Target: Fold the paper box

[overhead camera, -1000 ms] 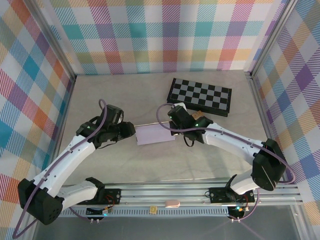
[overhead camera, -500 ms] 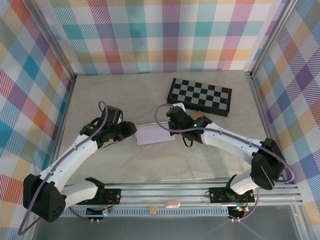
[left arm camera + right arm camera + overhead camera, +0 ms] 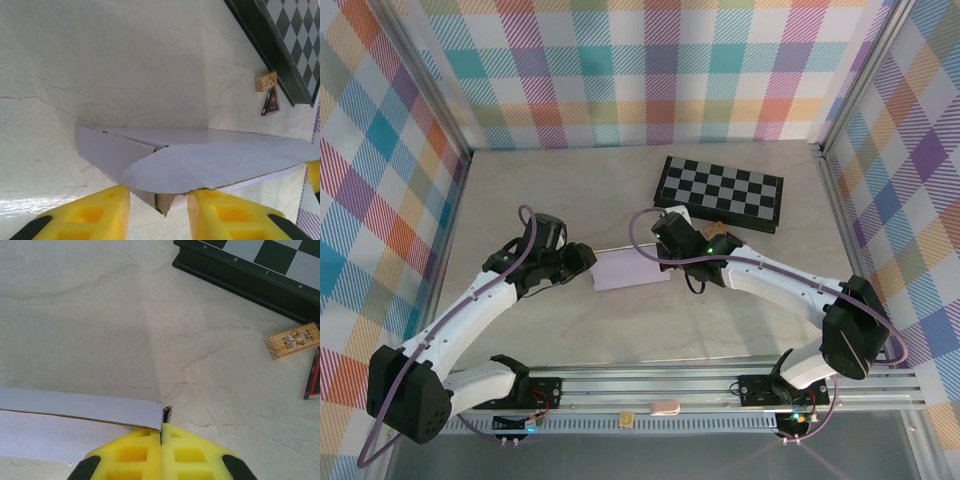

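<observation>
A pale lavender, thin cardboard paper box (image 3: 628,270), partly folded and flat, is held above the pale marbled table (image 3: 570,190) at the middle of the top view, between the two arms. The left gripper (image 3: 584,260) sits at its left end. In the left wrist view its yellow jaws stand apart around a gap, with a curved lavender flap of the paper box (image 3: 200,160) just above them and a torn corner hanging into the gap (image 3: 159,196). The right gripper (image 3: 667,262) sits at the box's right end. In the right wrist view its jaws (image 3: 161,434) are pressed together on the thin end edge of the box's wall (image 3: 75,410). A black-and-grey checkerboard (image 3: 720,192) lies in the upper right, with a small wooden block (image 3: 292,340) beside its near edge.
</observation>
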